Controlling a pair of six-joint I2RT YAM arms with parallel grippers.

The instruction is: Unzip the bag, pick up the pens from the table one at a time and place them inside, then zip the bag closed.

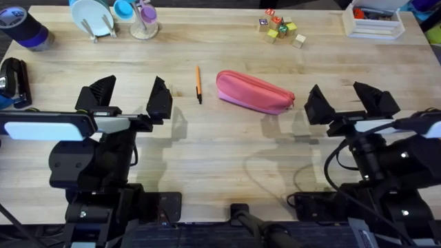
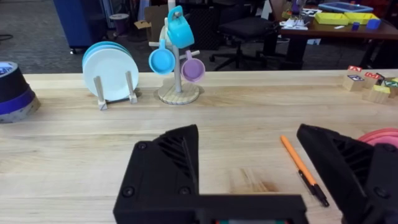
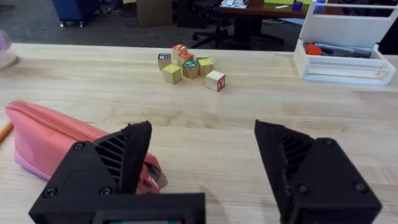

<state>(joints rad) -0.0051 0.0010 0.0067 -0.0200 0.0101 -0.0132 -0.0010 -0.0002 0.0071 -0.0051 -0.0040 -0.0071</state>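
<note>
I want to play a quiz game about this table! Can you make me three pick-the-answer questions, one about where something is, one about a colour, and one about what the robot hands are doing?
1. Where is the pen?
A. Inside the bag
B. On the table, left of the bag
C. In a gripper

2. What colour is the bag?
A. Pink
B. Green
C. Black

3. How are the left gripper and right gripper?
A. Both open, holding nothing
B. Both shut on the bag
C. One shut on the pen

Answers: B, it lies on the table apart from the bag; A, its fabric is pink; A, their fingers stand wide apart over bare wood.
</note>
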